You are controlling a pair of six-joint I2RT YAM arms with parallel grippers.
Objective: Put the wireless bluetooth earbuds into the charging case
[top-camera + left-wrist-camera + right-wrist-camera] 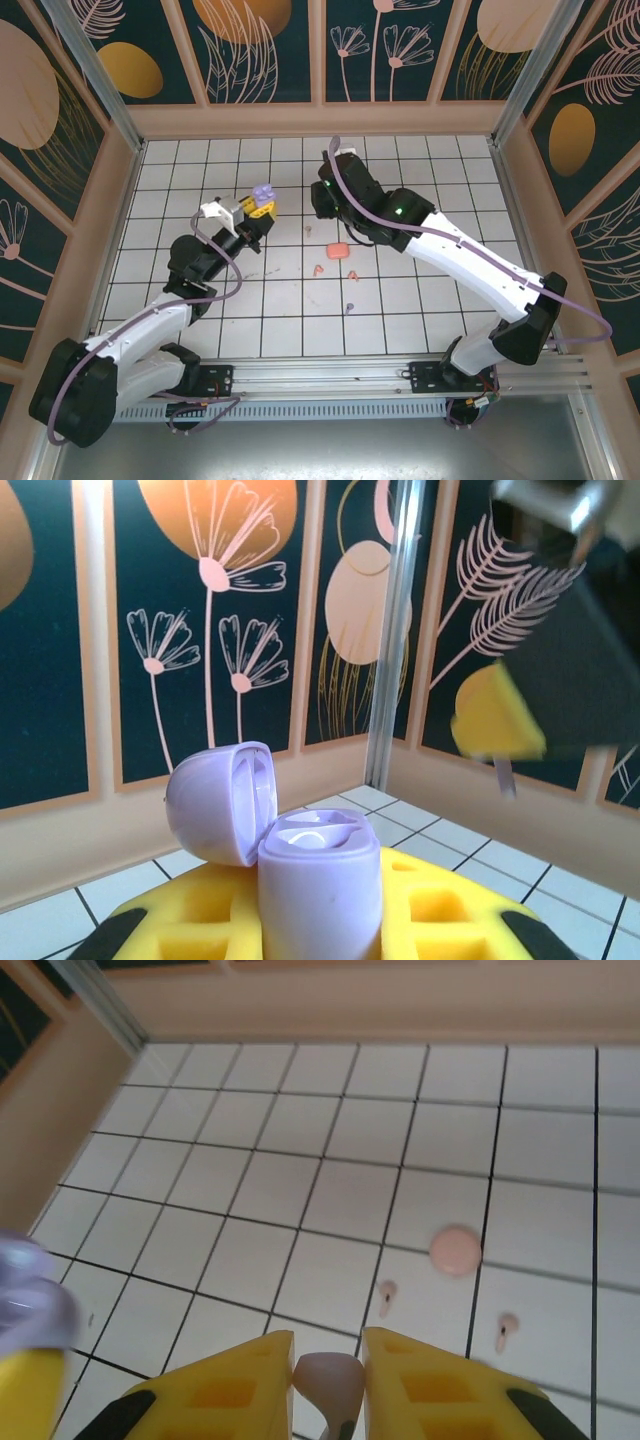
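Though the right arm (470, 255) covers the surface (170, 190) beneath its wrist in the top view, its own camera finds the right jaws clamped on a pale bud (327, 1378), cut off by the frame's lower edge. Near them, the left jaws grip an open lilac case (320, 885), lid (220, 800) tipped back, its sockets hard to read. On the tiles lie a coral case (337, 251), two coral buds (318, 270) and one lilac bud (349, 307).
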